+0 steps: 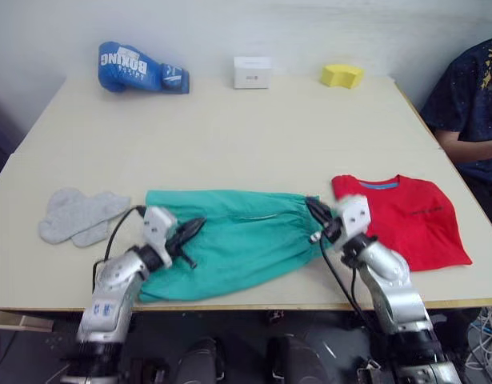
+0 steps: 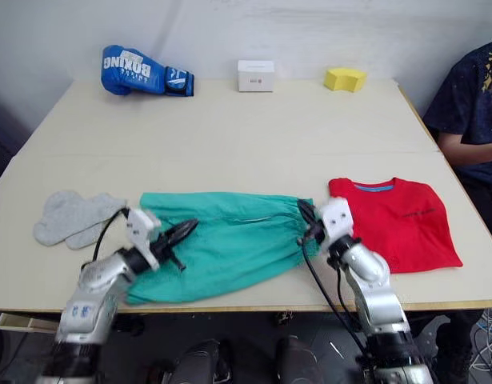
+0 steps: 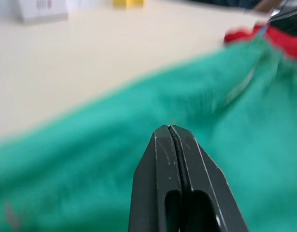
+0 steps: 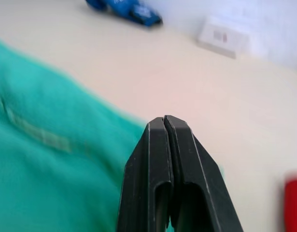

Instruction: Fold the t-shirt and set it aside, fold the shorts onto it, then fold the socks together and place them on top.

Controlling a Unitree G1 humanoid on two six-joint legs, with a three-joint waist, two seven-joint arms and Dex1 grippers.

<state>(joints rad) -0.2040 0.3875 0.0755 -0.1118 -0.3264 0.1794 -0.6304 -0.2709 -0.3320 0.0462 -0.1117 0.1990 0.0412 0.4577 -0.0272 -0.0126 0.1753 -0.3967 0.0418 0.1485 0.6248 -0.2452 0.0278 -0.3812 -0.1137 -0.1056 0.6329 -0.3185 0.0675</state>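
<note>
White "BOXING" lettering on the blue boxing glove (image 1: pixel 142 70) at the back left of the worktop (image 1: pixel 230 128); the white box (image 1: pixel 252 71) next to it has some print too small to read. Grey socks (image 1: pixel 79 214) lie overlapped near the front left. Left hand (image 1: pixel 190 230) has its fingers pressed together, tips over the left part of the shorts (image 1: pixel 230 240), which are spread flat, teal, gathered waistband to the right. Right hand (image 1: pixel 317 211) is also pressed together, right at that waistband edge. The t-shirt (image 1: pixel 406 216) sits folded at the right, red, blue neckband showing, just beside the shorts
</note>
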